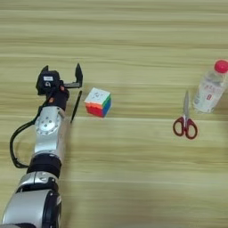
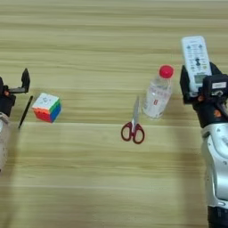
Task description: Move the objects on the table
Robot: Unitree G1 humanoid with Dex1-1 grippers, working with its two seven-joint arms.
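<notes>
one clear plastic bottle with red cap (image 2: 158,94), one multicoloured puzzle cube (image 1: 98,102), one red-handled scissors (image 2: 133,124), one thin black pen (image 1: 76,106) on the light wooden table (image 1: 133,169); right gripper (image 2: 198,78) fingers grip one white remote control (image 2: 196,58); left gripper (image 1: 61,73) fingers spread wide, empty.

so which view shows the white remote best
The right eye view: the white remote shows whole there, held in the right gripper beside the bottle. The left eye view cuts off before it and shows none of it.
</notes>
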